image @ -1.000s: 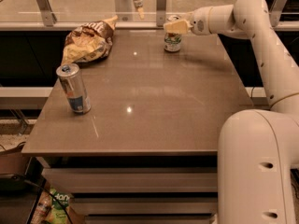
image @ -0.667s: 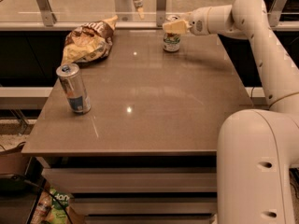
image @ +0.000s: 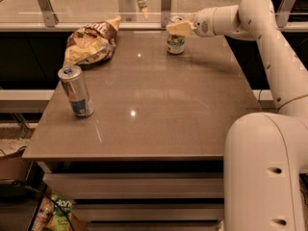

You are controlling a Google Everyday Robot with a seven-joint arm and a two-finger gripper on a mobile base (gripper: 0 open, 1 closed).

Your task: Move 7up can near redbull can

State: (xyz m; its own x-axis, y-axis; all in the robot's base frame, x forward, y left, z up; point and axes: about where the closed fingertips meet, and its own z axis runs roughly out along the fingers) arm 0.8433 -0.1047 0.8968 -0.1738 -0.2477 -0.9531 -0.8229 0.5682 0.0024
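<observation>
The 7up can (image: pixel 176 44), white and green with a silver top, stands upright at the far middle of the brown table (image: pixel 159 100). My gripper (image: pixel 178 28) reaches in from the right and sits at the can's upper part, covering its near side just below the rim. The redbull can (image: pixel 76 91), tall, slim, silver and blue, stands upright near the table's left edge, far from the 7up can.
A crumpled brown and yellow chip bag (image: pixel 91 43) lies at the far left of the table. A glass rail with metal posts (image: pixel 44 6) runs behind the table. My white arm (image: pixel 269 57) spans the right side.
</observation>
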